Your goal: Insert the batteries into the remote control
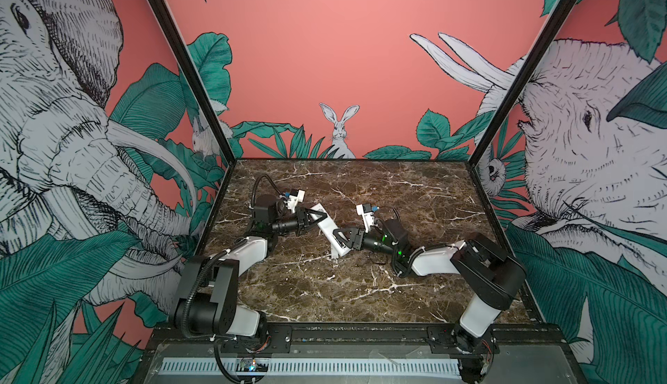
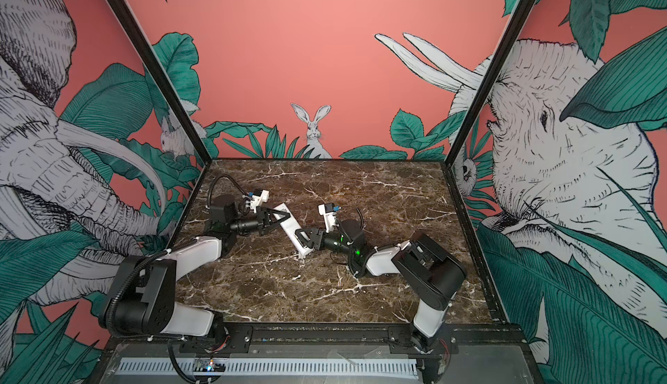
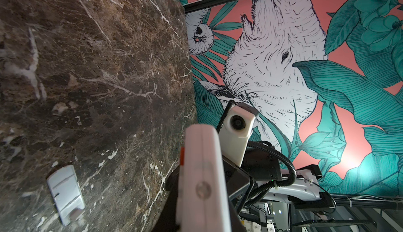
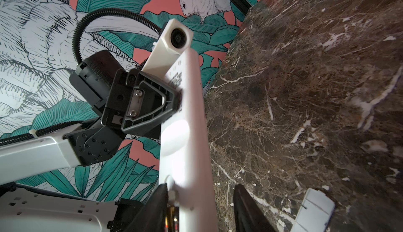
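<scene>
The remote control (image 1: 326, 227) (image 2: 288, 225) is a slim white bar held slantwise just above the marble, plain back up. My left gripper (image 1: 319, 216) (image 2: 279, 216) (image 3: 205, 198) is shut on its far half. My right gripper (image 1: 339, 239) (image 2: 301, 238) (image 4: 200, 202) straddles its near end, open. One finger (image 4: 161, 200) touches the remote (image 4: 185, 132) at the open compartment. The other finger (image 4: 242, 202) stands clear of it. Beside the touching finger a dark cylinder with gold glints, a battery (image 4: 171, 216) by its look, lies in the compartment. Its red button edge shows on the remote (image 3: 202, 154) in the left wrist view.
A small flat white cover piece (image 3: 65, 193) (image 4: 314, 211) lies on the brown marble table (image 1: 397, 202) close to the right gripper. Printed walls with black frame posts close in the table's left, right and back sides.
</scene>
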Motion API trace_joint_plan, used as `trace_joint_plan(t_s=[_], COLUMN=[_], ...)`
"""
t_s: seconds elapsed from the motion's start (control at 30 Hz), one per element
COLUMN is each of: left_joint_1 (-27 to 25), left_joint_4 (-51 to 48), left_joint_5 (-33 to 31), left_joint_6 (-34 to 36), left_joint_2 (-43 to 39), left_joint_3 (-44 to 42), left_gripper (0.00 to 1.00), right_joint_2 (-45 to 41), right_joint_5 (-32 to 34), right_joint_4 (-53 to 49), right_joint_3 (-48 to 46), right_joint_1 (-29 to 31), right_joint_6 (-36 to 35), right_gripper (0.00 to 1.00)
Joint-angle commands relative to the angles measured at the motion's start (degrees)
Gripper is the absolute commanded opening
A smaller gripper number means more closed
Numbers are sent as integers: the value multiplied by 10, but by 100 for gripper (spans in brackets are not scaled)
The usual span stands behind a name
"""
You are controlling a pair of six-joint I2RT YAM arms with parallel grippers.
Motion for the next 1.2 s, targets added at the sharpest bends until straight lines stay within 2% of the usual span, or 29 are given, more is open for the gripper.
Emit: trace_joint_plan(t_s=[0.0, 0.2, 0.33, 0.4, 0.47, 0.6, 0.73, 1.03, 1.1, 1.17], left_joint_1=[7, 8, 7, 7, 7, 7, 6, -2, -2, -1], left_joint_4=[68, 67, 64, 64, 44, -16, -18, -32, -50, -72], left_joint_5=[-4, -2, 7, 17, 26, 34, 40, 45, 43, 39], left_joint_6=[-25, -20, -8, 0, 21, 68, 74, 85, 97, 112], left_joint_2=[-31, -32, -36, -40, -44, -57, -62, -76, -80, -84], left_joint_3=[50, 46, 44, 44, 47, 54, 54, 56, 57, 61], left_gripper=[0, 0, 0, 0, 0, 0, 0, 0, 0, 0], right_joint_2=[1, -13, -14, -14, -14, -16, -24, -60, -61, -81], right_joint_5=[-39, -49, -76, -86, -103, -139, -185, -137, -130, -125], right_joint_4=[-169, -195, -172, -170, -178, -235, -284, -453, -475, -481], right_joint_3=[-22, -18, -17, -12, -1, 21, 33, 76, 87, 92], right_joint_1=[21, 22, 21, 21, 21, 20, 20, 9, 8, 7], right_joint_6=[-58, -79, -71, -70, -72, -100, -146, -230, -239, -241], right_gripper=[52, 53, 54, 49, 47, 48, 47, 33, 35, 46])
